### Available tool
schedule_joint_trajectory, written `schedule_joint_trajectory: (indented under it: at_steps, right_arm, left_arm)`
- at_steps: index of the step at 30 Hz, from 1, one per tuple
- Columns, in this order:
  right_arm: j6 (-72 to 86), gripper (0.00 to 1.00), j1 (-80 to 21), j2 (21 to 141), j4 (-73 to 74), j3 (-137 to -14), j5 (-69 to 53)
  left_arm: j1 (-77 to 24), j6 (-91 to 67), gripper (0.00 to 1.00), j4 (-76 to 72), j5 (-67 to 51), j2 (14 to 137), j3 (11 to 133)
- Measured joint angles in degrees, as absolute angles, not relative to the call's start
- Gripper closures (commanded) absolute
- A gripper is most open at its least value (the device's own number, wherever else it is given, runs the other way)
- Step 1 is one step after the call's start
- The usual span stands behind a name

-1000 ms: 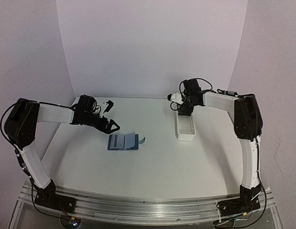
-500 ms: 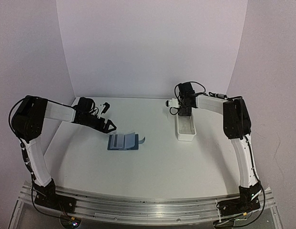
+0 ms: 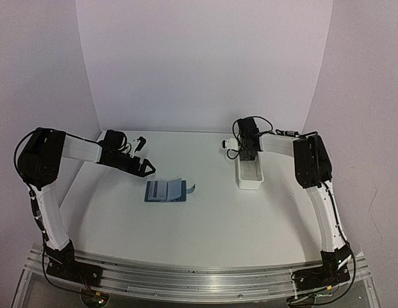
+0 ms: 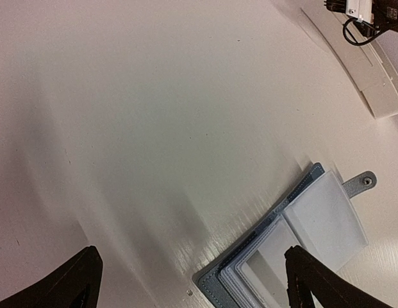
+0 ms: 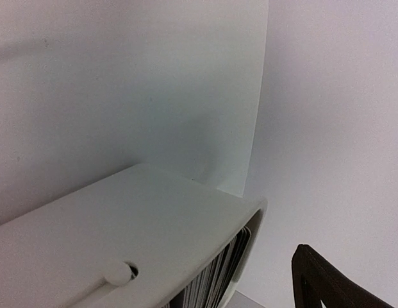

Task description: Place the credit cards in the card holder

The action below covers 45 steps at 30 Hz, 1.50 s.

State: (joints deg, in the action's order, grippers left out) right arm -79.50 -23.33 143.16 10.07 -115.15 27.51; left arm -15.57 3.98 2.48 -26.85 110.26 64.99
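Card holder (image 3: pixel 165 190) lying open, left gripper (image 3: pixel 149 168) near, right gripper (image 3: pixel 248 156) over white tray (image 3: pixel 250 185)

A long white tray (image 3: pixel 248 185) sits on the white table (image 3: pixel 205 224), right of centre.

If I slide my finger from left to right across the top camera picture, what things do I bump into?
left gripper → card holder → white tray. The right gripper hangs right over the tray, so it gets no spot of its own.
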Motion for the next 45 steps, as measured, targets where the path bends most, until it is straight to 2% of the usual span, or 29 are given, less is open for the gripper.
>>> schedule_joint_trajectory:
  at_steps: [9,25,30,36,40,45]
  right_arm:
    - [-79.46,0.09,-23.14,143.31,9.2,-115.11,28.09]
    - [-76.57,0.12,-22.04,142.93,8.05,-114.21,28.29]
    - [-75.78,0.23,-22.0,142.22,8.1,-113.66,28.24]
    - [-74.73,0.28,-21.98,141.67,8.16,-113.6,27.87]
    - [-74.27,0.44,-21.88,141.29,8.27,-113.46,27.45]
    - [-73.72,0.51,-21.87,140.84,8.23,-113.3,27.08]
  left_arm:
    - [-15.57,3.34,0.01,2.5,-26.94,111.22,65.63]
    - [-15.57,2.9,0.01,0.82,-27.53,111.53,65.6]
    - [-15.57,2.9,0.0,0.51,-27.53,111.53,65.56]
    - [-15.57,2.91,0.01,-0.14,-27.57,111.53,65.54]
    - [-15.57,2.9,0.01,-0.15,-27.67,111.53,65.47]
    - [-15.57,2.9,0.01,-0.43,-27.99,111.53,65.24]
